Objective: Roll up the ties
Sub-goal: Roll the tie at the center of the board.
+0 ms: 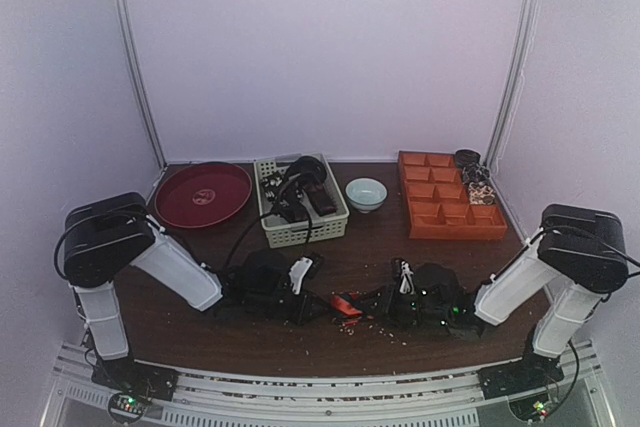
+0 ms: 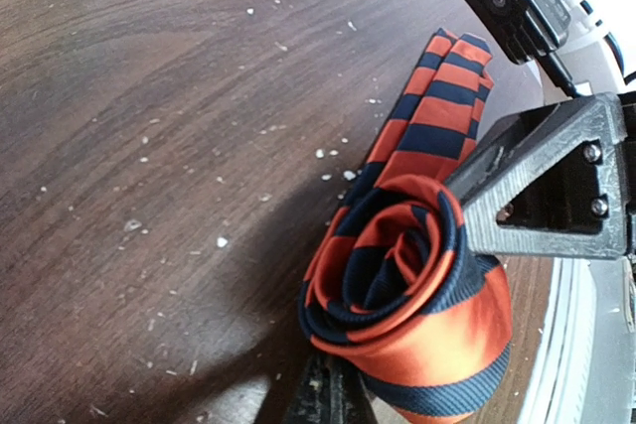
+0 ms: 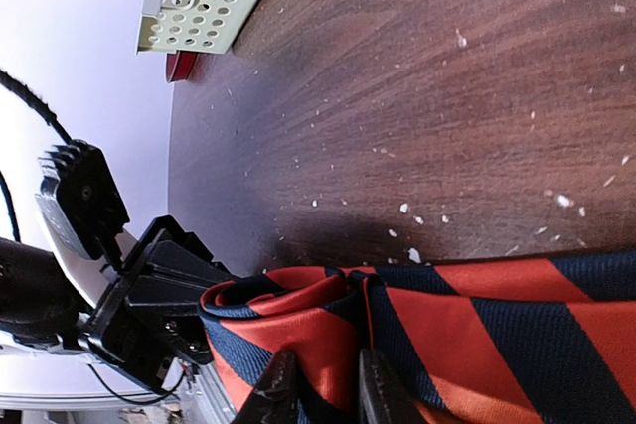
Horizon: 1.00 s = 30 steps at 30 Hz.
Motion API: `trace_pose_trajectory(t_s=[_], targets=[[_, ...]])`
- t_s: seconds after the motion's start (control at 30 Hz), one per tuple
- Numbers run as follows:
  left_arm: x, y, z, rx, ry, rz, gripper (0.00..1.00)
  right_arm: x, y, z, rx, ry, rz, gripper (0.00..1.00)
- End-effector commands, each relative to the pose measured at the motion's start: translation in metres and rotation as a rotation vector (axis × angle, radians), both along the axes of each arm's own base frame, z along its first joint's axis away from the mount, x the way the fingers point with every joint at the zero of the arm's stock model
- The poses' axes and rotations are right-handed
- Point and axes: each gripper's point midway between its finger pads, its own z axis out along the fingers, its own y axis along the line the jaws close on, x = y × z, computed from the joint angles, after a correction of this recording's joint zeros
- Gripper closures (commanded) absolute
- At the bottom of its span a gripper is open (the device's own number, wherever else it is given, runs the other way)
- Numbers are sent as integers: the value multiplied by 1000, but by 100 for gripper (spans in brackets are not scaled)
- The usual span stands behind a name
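Note:
One of the ties, striped orange-red and dark navy (image 2: 397, 285), is wound into a loose coil near the table's front edge (image 1: 345, 302). Under that coil sits my left gripper (image 2: 333, 394), jaws pressed together with the roll sitting on their tips. From the other side my right gripper (image 3: 328, 369) pinches a fold of the same tie (image 3: 477, 325) beside the coil, where the flat unrolled length leads away. The two grippers almost touch, left gripper (image 1: 318, 302) and right gripper (image 1: 378, 305). Dark objects lie heaped in the pale basket (image 1: 300, 237).
At the back stand a red plate (image 1: 203, 194), a pale bowl (image 1: 366, 193) and an orange compartment tray (image 1: 450, 222) with dark and speckled things (image 1: 478, 192) at its right end. Pale crumbs dot the brown table (image 2: 149, 146).

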Motion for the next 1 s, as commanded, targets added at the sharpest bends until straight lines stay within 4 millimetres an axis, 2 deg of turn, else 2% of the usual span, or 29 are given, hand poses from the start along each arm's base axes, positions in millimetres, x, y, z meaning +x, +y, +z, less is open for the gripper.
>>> trace_pose_trajectory(t_s=[0.0, 0.2, 0.5, 0.7, 0.97], targets=[[-1, -22, 39, -135, -34, -46, 100, -1, -31, -32, -237, -12, -29, 77], [-3, -26, 48, -173, -25, -65, 100, 3, -36, -29, -306, -50, -19, 77], [-1, -37, 56, -184, -24, -82, 100, 5, -36, -26, -319, -88, -7, 77], [4, -44, 53, -168, -22, -85, 100, 8, -40, -23, -356, -120, -9, 77], [7, -45, 48, -139, -24, -76, 100, 15, -56, -23, -474, -172, -30, 77]])
